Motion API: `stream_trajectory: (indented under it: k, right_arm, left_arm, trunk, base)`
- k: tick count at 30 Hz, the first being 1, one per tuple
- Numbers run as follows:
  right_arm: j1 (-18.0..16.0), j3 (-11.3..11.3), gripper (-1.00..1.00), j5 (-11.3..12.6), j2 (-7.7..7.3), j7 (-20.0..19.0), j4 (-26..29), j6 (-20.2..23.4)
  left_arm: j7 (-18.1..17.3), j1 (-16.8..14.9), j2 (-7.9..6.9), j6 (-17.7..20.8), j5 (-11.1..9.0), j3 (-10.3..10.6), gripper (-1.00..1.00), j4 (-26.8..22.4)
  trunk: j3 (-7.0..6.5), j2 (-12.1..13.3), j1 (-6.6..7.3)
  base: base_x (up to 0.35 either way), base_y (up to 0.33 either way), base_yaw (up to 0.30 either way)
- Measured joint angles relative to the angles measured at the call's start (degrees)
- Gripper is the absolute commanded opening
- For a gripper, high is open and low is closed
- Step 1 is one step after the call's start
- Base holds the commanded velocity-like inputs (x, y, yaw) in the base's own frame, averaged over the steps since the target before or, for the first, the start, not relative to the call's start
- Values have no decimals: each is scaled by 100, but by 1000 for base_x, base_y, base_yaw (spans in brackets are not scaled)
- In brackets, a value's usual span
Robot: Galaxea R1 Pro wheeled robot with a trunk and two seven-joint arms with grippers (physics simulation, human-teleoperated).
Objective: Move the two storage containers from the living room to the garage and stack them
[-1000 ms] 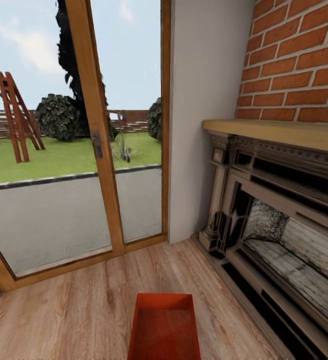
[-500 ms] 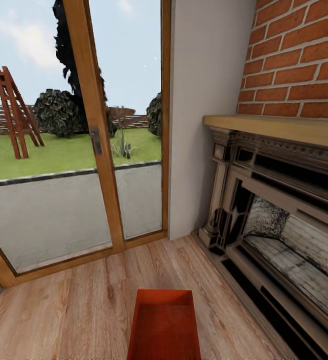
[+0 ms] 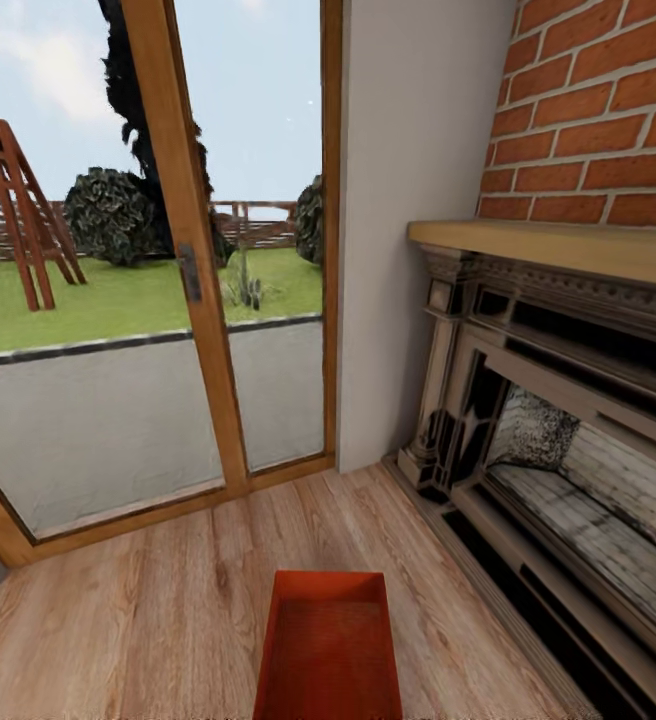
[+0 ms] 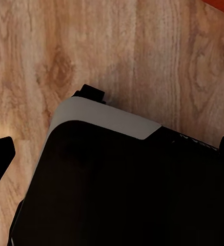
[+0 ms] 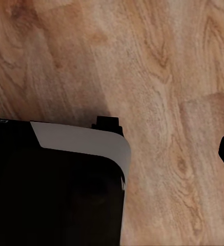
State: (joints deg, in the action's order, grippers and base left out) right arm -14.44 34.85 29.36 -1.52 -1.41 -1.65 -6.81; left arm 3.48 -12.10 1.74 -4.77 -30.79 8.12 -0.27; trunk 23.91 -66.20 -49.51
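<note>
At the far left, through the glass, a red-brown wooden A-frame (image 3: 23, 215) stands on the lawn beside a rounded dark shrub (image 3: 113, 215), with a slatted fence behind and a grey paved strip nearer the house. The glass door (image 3: 193, 290) has a warm, smooth wood frame and a small dark metal latch plate on its centre post. Right of it rises a plain pale wall (image 3: 408, 200), flat and unmarked.

Below lies the light wood-plank floor (image 3: 118, 620), its grain and knots clear in all three views. On it, near and about centre, sits one storage container (image 3: 330, 650): an orange-red rectangular bin, open-topped, with thin plain walls and a faintly ribbed inner bottom; its near end is cut off by the picture's edge. It stands apart from both the door sill and the hearth. A sliver of the same orange-red shows at a corner of the left wrist view (image 4: 223, 5).

At the right is the fireplace (image 3: 568, 440): rough red brick with pale mortar above, a smooth tan wooden mantel shelf, a dark carved surround, and a whitish, weathered brick firebox.

Both wrist views look down on planks past a black robot body with a grey-white curved band (image 4: 104, 115). A few small pale letters at its edge are too small to read. Dark finger tips barely show at the picture edges; how far either gripper is open cannot be told, and nothing is seen in them.
</note>
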Motion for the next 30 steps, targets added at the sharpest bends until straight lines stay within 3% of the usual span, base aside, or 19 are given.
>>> stream_trajectory:
  k: [30]
  right_arm:
    - [0,0,100,-6,-3,-3,-1,0]
  left_arm:
    - [0,0,7,-3,0,0,100,0]
  trunk:
    - [277,0,0]
  base:
    - [0,0,0]
